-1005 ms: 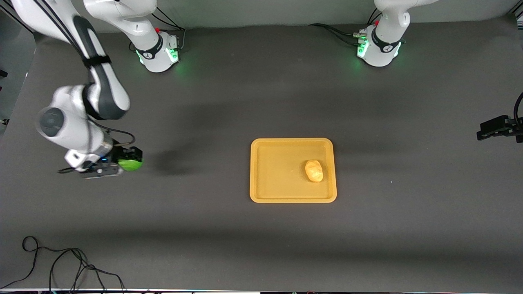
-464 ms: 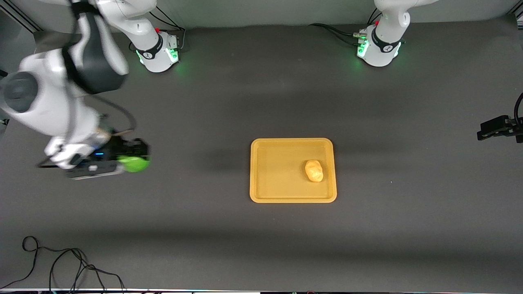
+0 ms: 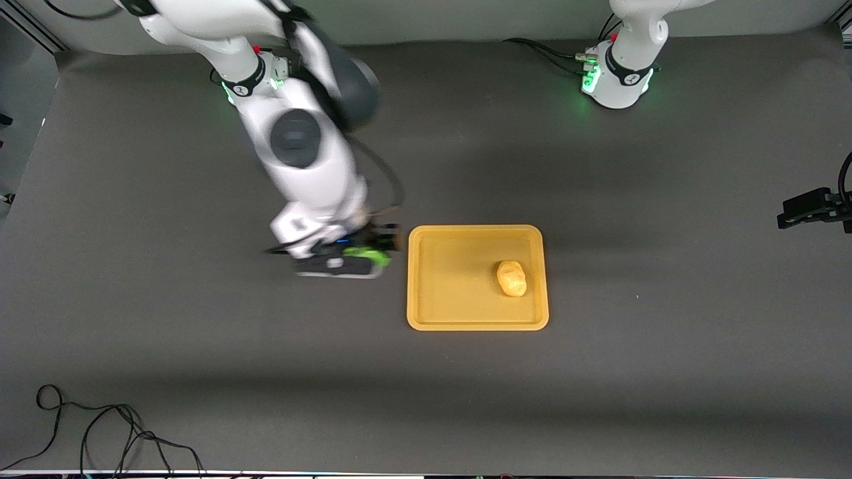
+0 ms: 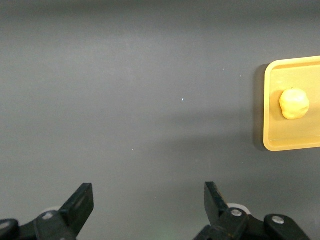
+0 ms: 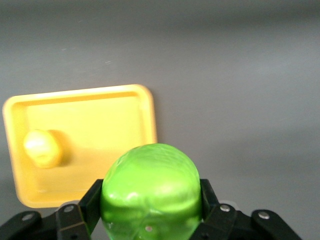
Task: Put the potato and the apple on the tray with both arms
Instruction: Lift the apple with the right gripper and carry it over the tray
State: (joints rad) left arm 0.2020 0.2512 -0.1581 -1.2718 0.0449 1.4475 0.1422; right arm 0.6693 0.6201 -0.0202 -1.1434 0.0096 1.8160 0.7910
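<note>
Just beside the tray point(image 3: 476, 233), off its edge toward the right arm's end of the counter point(image 3: 200, 372), hangs the right end effector point(image 3: 373, 251), and it is clamped on the apple point(image 3: 365, 253)! From the front only a green sliver of the fruit peeks out under the wrist. The right wrist view gives the good look: the apple point(image 5: 151, 192), bright green and faintly mottled, sits squeezed between the two black fingers point(image 5: 91, 204), with the tray point(image 5: 145, 107) just past it.

On the tray lies the potato point(image 3: 512, 278), yellow-tan and lumpy, resting on the tray's floor in the half toward the left arm's end, clear of the rim. The right wrist camera catches that potato point(image 5: 43, 148) too. The rest of the tray's floor is bare orange-yellow plastic.

Now the left arm. Its green-lit base point(image 3: 616, 76) shows from the front, up at its own corner well apart from the tray; this arm waits. Its left end effector point(image 4: 148, 202) appears in the left wrist view and at the front view's edge, fingers point(image 4: 81, 202) spread wide with nothing between them, over bare dark counter, with the tray point(image 4: 269, 137) and the potato point(image 4: 294, 103) seen farther off.

Nearer the front camera than the tray, at the right arm's end, a loose black cable point(image 3: 100, 432) curls on the counter.
</note>
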